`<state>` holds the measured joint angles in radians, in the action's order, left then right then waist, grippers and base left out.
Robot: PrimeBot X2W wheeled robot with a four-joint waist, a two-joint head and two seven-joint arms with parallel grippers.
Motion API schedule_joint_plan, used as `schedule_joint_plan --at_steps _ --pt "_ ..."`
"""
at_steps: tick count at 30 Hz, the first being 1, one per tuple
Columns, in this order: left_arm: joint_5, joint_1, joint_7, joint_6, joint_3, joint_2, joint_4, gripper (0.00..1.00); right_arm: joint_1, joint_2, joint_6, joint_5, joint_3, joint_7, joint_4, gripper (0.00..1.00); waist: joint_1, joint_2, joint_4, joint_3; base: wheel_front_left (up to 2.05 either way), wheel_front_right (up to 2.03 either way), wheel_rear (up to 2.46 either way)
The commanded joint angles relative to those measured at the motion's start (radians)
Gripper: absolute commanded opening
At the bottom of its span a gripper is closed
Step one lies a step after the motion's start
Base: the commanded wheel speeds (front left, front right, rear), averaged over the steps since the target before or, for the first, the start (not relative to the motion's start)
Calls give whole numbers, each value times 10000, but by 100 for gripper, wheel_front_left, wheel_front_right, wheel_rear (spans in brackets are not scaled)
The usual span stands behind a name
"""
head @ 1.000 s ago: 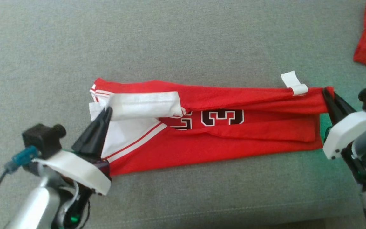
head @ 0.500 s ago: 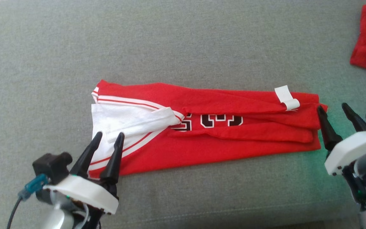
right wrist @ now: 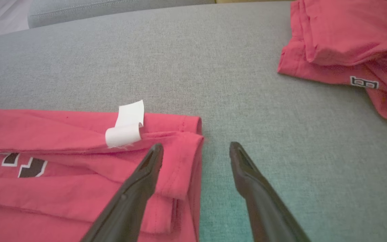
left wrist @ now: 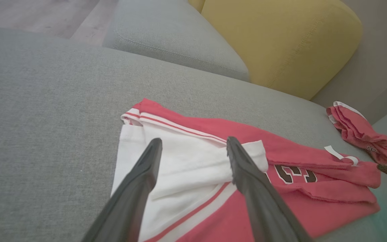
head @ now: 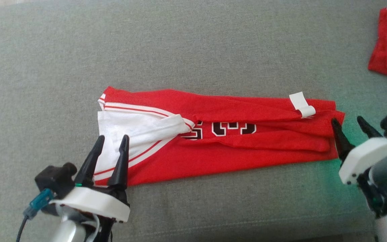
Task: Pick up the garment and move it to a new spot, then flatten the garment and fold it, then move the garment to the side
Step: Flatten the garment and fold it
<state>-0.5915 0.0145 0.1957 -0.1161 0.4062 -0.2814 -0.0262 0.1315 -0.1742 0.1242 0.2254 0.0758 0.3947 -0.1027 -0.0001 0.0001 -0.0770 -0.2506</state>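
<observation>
Left claw [head: 113, 136], right claw [head: 346, 119] let go; garment [head: 213, 161] between them.

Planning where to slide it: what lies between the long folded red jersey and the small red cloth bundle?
Bare grey sofa cushion lies between the long folded red jersey and the small red cloth bundle; the right wrist view shows it best.
</observation>
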Motion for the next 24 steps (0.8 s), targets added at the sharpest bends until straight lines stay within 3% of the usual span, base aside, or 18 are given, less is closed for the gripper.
schedule_joint_plan --at_steps 1,12,24 --pt "110 499 142 -54 -346 -77 -228 100 634 -239 65 -98 -190 95 181 100 1 -1 -1 -29 0 0 0" --pt "319 658 351 -51 -175 106 50 100 1715 -646 65 -212 -791 979 -1400 100 1 -1 205 -77 0 0 0" --pt "330 657 476 -26 -177 190 172 100 1769 -908 65 91 -1165 1966 -1777 100 1 -1 275 -183 0 0 0"
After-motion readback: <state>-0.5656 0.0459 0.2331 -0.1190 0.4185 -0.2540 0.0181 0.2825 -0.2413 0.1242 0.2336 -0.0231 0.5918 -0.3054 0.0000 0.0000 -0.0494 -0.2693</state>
